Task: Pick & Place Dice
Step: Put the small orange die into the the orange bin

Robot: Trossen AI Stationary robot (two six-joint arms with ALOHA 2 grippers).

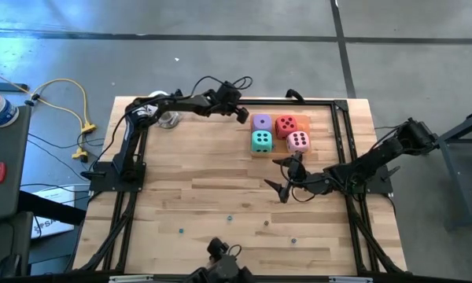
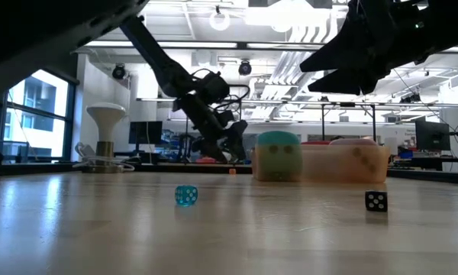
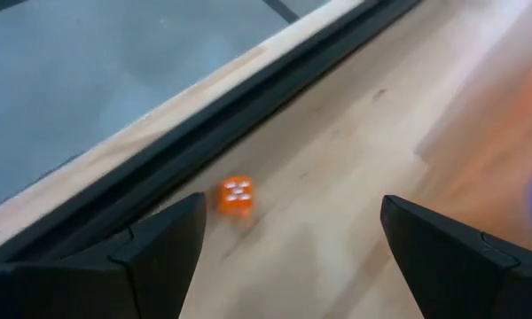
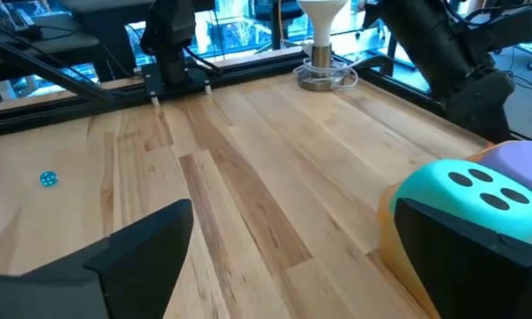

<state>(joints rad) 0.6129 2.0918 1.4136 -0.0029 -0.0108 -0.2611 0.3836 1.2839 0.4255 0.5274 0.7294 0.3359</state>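
Operator's inventory, left to right: your left gripper (image 1: 241,115) hung spread and empty near the table's (image 1: 204,196) far edge, just beside the dice. Four large ones, purple (image 1: 261,123), teal (image 1: 260,141), red (image 1: 286,126) and pink (image 1: 298,141), sat clustered on an orange tray (image 1: 302,123) toward the far right corner. Your right gripper (image 1: 285,178) hovered spread, empty, nearby; placing looked unfinished, with small dice still loose on the table.

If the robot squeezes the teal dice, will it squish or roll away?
The teal dice looks soft with rounded edges, so it would probably squish a little. Its flat faces likely stop it rolling. Sitting tight beside the purple dice, it may nudge that one if pushed.
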